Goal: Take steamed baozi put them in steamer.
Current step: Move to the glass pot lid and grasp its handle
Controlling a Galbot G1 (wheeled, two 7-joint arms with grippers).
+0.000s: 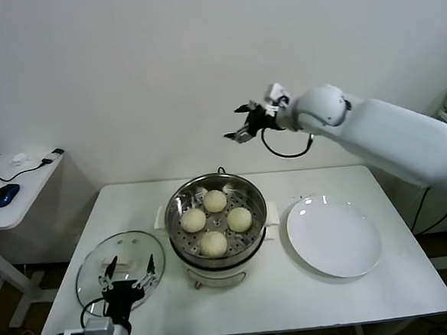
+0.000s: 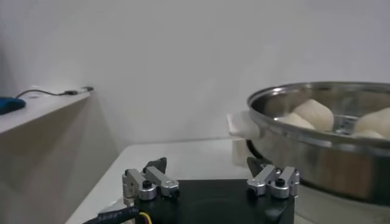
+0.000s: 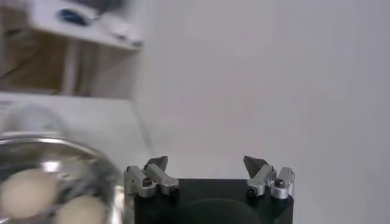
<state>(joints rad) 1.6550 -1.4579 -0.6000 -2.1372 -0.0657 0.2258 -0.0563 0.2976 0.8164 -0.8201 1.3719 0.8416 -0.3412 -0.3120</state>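
Several pale steamed baozi [image 1: 214, 201] lie in the shiny steamer [image 1: 251, 233] at the table's middle; the left wrist view shows a few of the baozi [image 2: 314, 113] over the steamer rim [image 2: 317, 137]. My right gripper [image 1: 241, 123] hangs open and empty high above and behind the steamer, near the wall. In the right wrist view its jaws [image 3: 206, 163] stand wide apart, with baozi [image 3: 24, 190] in the steamer [image 3: 91, 164] off to one side. My left gripper [image 1: 129, 271] rests open and empty low at the front left, over the glass lid; its jaws [image 2: 206, 164] hold nothing.
A flat white plate [image 1: 334, 236] lies bare to the right of the steamer. A round glass lid [image 1: 120, 268] sits at the table's front left. A side table [image 1: 18, 189] with a blue mouse [image 1: 5, 195] stands at far left.
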